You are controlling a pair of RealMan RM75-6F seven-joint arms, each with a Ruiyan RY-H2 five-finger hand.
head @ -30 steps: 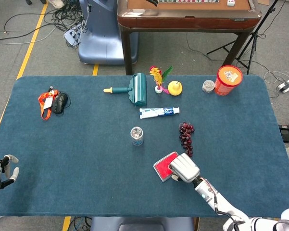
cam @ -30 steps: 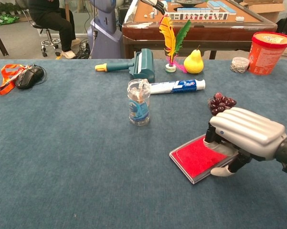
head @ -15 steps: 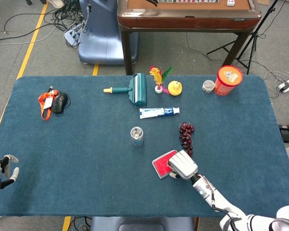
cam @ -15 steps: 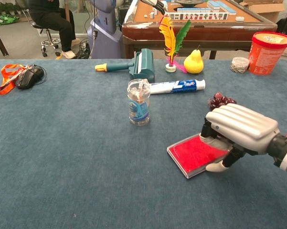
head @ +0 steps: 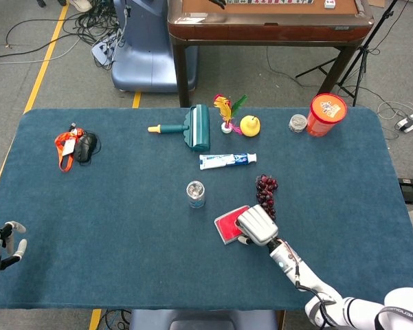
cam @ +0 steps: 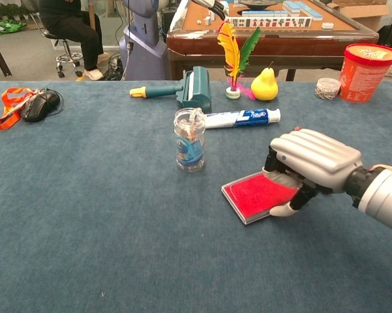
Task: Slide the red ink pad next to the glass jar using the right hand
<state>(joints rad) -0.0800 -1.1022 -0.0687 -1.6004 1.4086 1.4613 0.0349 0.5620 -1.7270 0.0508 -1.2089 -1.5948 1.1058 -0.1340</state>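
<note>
The red ink pad [head: 227,225] [cam: 253,195] lies flat on the blue table, to the right of and slightly nearer than the glass jar [head: 196,194] [cam: 190,140], with a gap between them. My right hand [head: 255,225] [cam: 310,163] covers the pad's right edge: its fingers curl down onto the top and the thumb sits against the near side. The jar stands upright. My left hand [head: 1,246] is held above the table's near left corner with its fingers apart, holding nothing; only the head view shows it.
A bunch of dark grapes [head: 266,191] lies just beyond my right hand. Farther back are a toothpaste tube [head: 227,161], a green lint roller [head: 196,128], a feather toy, a yellow pear [head: 250,125] and a red tub [head: 326,114]. A mouse with an orange lanyard [head: 82,146] sits far left.
My right hand has slid the red ink pad leftward and a little away from me, narrowing the gap to the jar. The jar and my left hand have stayed put.
</note>
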